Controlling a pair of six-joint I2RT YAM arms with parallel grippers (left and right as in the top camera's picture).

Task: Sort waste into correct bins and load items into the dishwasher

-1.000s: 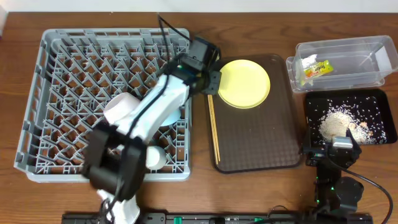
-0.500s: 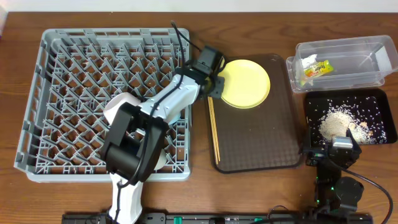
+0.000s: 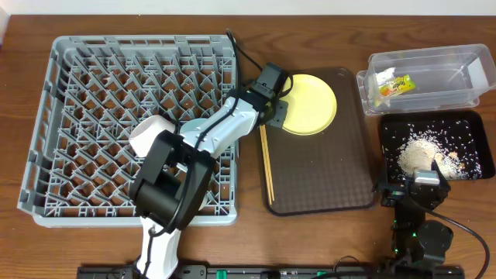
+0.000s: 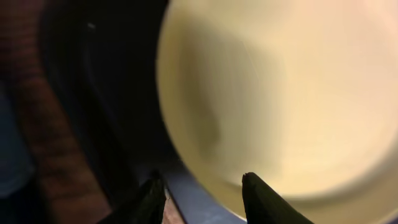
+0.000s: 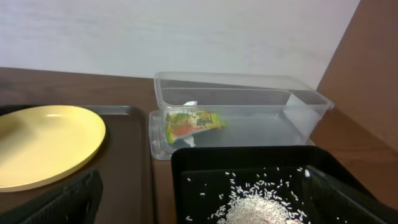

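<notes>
Overhead, we find the snack wrapper [image 3: 392,85] in the clear tub [image 3: 480,77] and the rice grains [image 3: 422,151] in the black tray [image 3: 387,122] at the right of the frame, so we judge the waste mostly sorted; the napkin we cannot pick out. A white bowl [image 3: 151,133] sits in the dish rack [image 3: 116,45] at left. The yellow plate [image 3: 314,105] and chopsticks [image 3: 267,167] lie on the brown serving tray [image 3: 325,178] mid-frame, not yet loaded. The left gripper [image 3: 277,108] is at the plate's left edge; the right gripper [image 3: 415,184] sits at the lower right, its jaws unreadable from here.

Left wrist view supplies what the arm hides from above: the fingers [image 4: 152,199] stand apart, the plate's rim between them, not clamped.

Right wrist view shows that gripper's fingers [image 5: 68,199] spread to the lower corners, holding nothing, facing tub and tray.
</notes>
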